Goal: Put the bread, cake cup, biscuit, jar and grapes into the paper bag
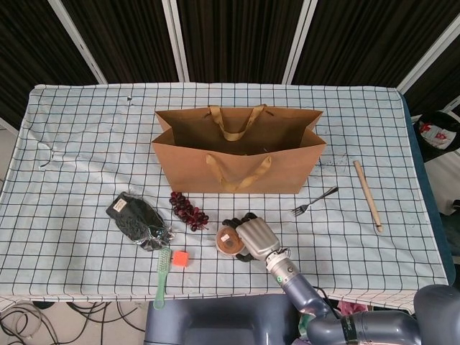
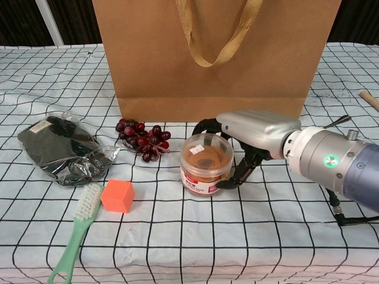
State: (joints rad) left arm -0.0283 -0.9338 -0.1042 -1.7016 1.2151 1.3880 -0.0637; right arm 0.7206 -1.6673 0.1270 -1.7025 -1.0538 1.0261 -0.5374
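Seeing a checked-cloth table (image 1: 86,129) across the whole head view. Standing upright at mid-table with mouth open and handles up: paper bag (image 1: 237,172), filling the top of the chest view (image 2: 213,59). Can't make out the contents from either camera. Coming in from the near edge on the right side: right hand (image 1: 255,236), silver back facing up (image 2: 254,127), just in front of the bag's near wall. Fingers (image 2: 204,125) curled around the back of the jar (image 2: 204,165) and thumb pressing its lower front right, so gripping the jar. Lying flat well left of the hand: dark packet in clear wrap (image 1: 135,219), label up in the chest view (image 2: 62,151); can't tell whether bread or biscuit. Lying far right, well apart from everything else: wooden stick (image 1: 367,194). Lying near the front edge, bristles toward the packet: green brush (image 1: 162,277), also (image 2: 77,231). Sitting between packet and jar, close to the bag's left front corner: grapes (image 1: 188,210), dark red bunch (image 2: 143,141), untouched. Jar itself (image 1: 229,241) clear-lidded with brown contents, leaning slightly left, base at or near the cloth, outside the bag. Lying between hand and stick, tines toward the hand: fork (image 1: 315,201). Sitting just right of the brush head: orange cube (image 1: 180,258), also (image 2: 117,196).
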